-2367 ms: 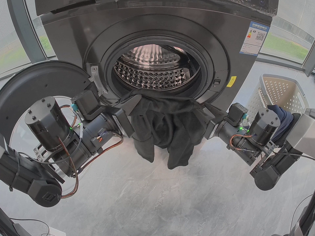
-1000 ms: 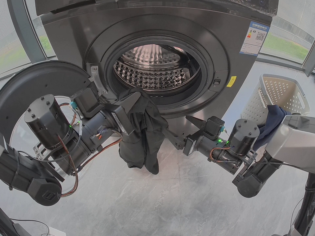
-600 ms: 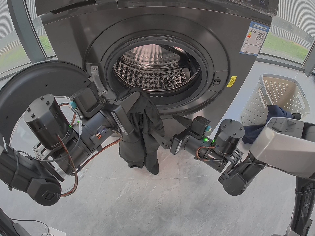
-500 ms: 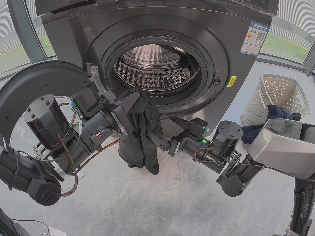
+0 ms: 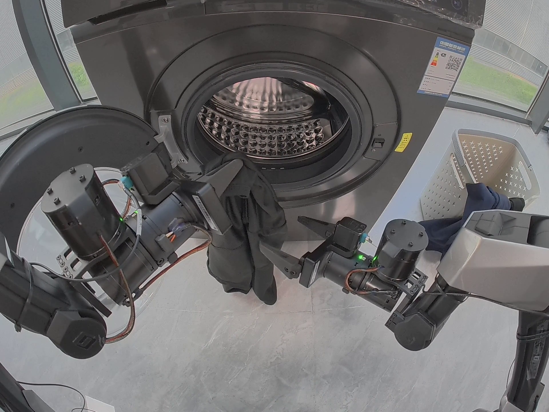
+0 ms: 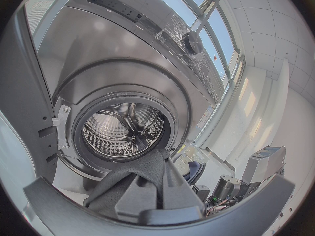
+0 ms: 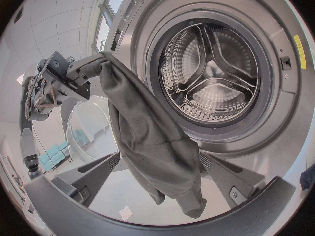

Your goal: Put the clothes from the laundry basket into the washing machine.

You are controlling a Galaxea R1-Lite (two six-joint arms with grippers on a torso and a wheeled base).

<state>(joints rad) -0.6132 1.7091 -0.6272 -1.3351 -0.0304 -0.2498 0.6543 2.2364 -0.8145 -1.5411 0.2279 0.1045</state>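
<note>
A black garment [image 5: 246, 230] hangs from my left gripper [image 5: 229, 170], which is shut on its top edge just in front of the lower rim of the washing machine's open drum [image 5: 266, 121]. The cloth drops almost to the floor. In the left wrist view the garment [image 6: 137, 174] bunches over my left gripper [image 6: 163, 167]. My right gripper [image 5: 281, 234] stands open beside the hanging cloth's lower right, and no fold shows between its fingers. In the right wrist view the garment [image 7: 147, 138] hangs in front of my right gripper [image 7: 160, 167], below the drum [image 7: 210, 72].
The round machine door [image 5: 74, 144] stands swung open at the left, behind my left arm. A white laundry basket [image 5: 486, 161] sits on the floor at the right with a dark blue garment [image 5: 480, 198] draped over its rim. Grey floor lies in front.
The garment was stretched between both grippers; the right one has let go and the cloth now hangs from the left alone. The right arm swung left and lower toward it, then dipped slightly.
</note>
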